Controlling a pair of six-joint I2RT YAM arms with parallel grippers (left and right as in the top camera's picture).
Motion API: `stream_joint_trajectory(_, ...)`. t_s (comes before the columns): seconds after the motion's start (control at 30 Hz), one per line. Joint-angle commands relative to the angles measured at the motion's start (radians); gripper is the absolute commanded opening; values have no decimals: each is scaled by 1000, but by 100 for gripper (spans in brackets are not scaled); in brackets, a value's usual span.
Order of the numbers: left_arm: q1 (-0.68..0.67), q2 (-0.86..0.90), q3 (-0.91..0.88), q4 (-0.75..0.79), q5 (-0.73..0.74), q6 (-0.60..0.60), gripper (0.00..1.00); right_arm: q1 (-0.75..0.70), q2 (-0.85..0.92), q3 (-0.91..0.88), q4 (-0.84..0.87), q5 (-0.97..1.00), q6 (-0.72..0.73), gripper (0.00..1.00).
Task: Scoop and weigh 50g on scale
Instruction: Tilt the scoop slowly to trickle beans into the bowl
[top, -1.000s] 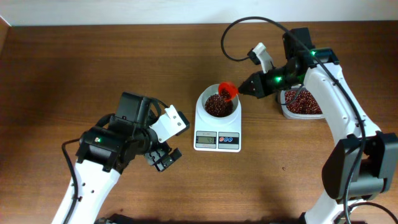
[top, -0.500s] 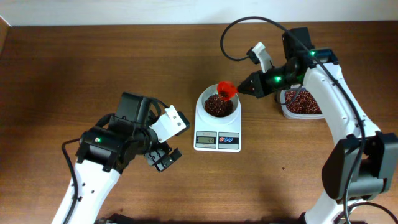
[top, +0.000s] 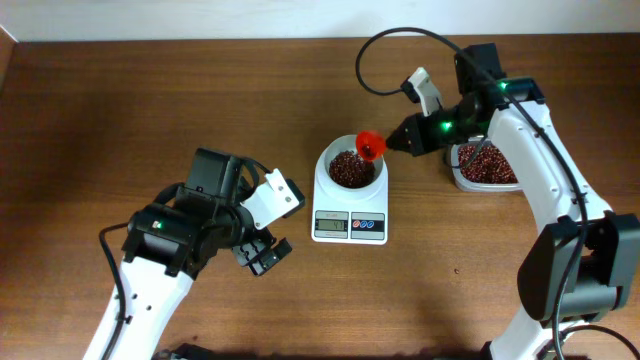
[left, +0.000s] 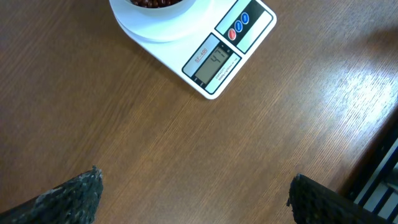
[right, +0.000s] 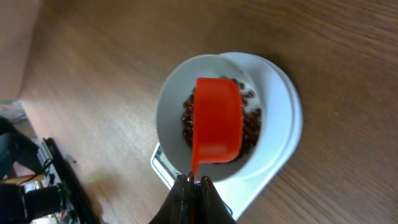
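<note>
Right fingers (right: 189, 190): clamped on handle of orange scoop (right: 217, 127), poised over bowl (right: 166, 118) | left fingers (top: 262, 253): spread wide, empty, above counter (left: 124, 124) | beans (right: 250, 124): in bowl atop scale (top: 349, 227)

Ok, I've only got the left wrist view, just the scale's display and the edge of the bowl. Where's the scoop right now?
Observer: The orange scoop is right over the bowl, above the beans in it.
Operator: Is anything holding it?
Observer: Yes, the right gripper is shut on its handle.
Operator: And where do the spare beans sit?
Observer: In a clear tub on the table, just right of the scale, partly under the right arm.
</note>
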Motion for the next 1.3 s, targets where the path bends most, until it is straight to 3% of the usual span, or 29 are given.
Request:
stream_joint_trajectory(0.0, 4, -10, 13, 2, 15, 12, 99, 5, -28, 8, 22, 61, 50, 4)
stream_joint_trajectory(0.03, 4, -10, 13, 2, 15, 12, 99, 5, -28, 8, 23, -31, -6, 4)
stream_joint_trajectory(0.17, 4, -10, 13, 2, 15, 12, 99, 5, -28, 8, 12, -63, -24, 4)
stream_joint_trajectory(0.23, 4, -10, 13, 2, 15, 12, 99, 5, -28, 8, -6, -141, -129, 4)
stream_joint_trajectory(0.3, 4, -10, 13, 2, 15, 12, 99, 6, -28, 8, 3, 42, 26, 4)
stream_joint_trajectory(0.4, 4, -10, 13, 2, 14, 12, 99, 6, -28, 8, 7, 0, 18, 4)
stream_joint_trajectory(0.47, 4, -10, 13, 2, 15, 12, 99, 6, -28, 8, 5, -226, -163, 4)
stream_joint_trajectory(0.5, 4, -10, 13, 2, 15, 12, 99, 6, -28, 8, -3, 15, -31, 4)
stream_joint_trajectory(0.63, 4, -10, 13, 2, 15, 12, 99, 6, -28, 8, -33, -163, -150, 4)
stream_joint_trajectory(0.67, 4, -10, 13, 2, 14, 12, 99, 6, -27, 8, -31, -123, -158, 4)
stream_joint_trajectory(0.7, 4, -10, 13, 2, 15, 12, 99, 11, -27, 8, -34, 63, -30, 4)
stream_joint_trajectory(0.73, 4, -10, 13, 2, 15, 12, 99, 13, -27, 8, -41, 67, -26, 4)
stream_joint_trajectory(0.8, 4, -10, 13, 2, 15, 12, 99, 13, -27, 8, -46, -57, -92, 4)
stream_joint_trajectory(0.83, 4, -10, 13, 2, 15, 12, 99, 13, -27, 8, -46, -236, -204, 4)
stream_joint_trajectory(0.87, 4, -10, 13, 2, 15, 12, 99, 13, -26, 8, -37, -160, -205, 4)
stream_joint_trajectory(0.9, 4, -10, 13, 2, 14, 12, 99, 13, -24, 8, -44, 0, -91, 4)
stream_joint_trajectory(1.0, 4, -10, 13, 2, 14, 12, 99, 19, -24, 8, -82, -189, -219, 4)
stream_joint_trajectory(1.03, 4, -10, 13, 2, 14, 12, 99, 17, -24, 8, -67, -175, -219, 4)
stream_joint_trajectory(1.1, 4, -10, 13, 2, 15, 12, 99, 19, -24, 8, -58, 39, -75, 4)
stream_joint_trajectory(1.27, 4, -10, 13, 2, 15, 12, 99, 18, -24, 8, -58, 24, -78, 4)
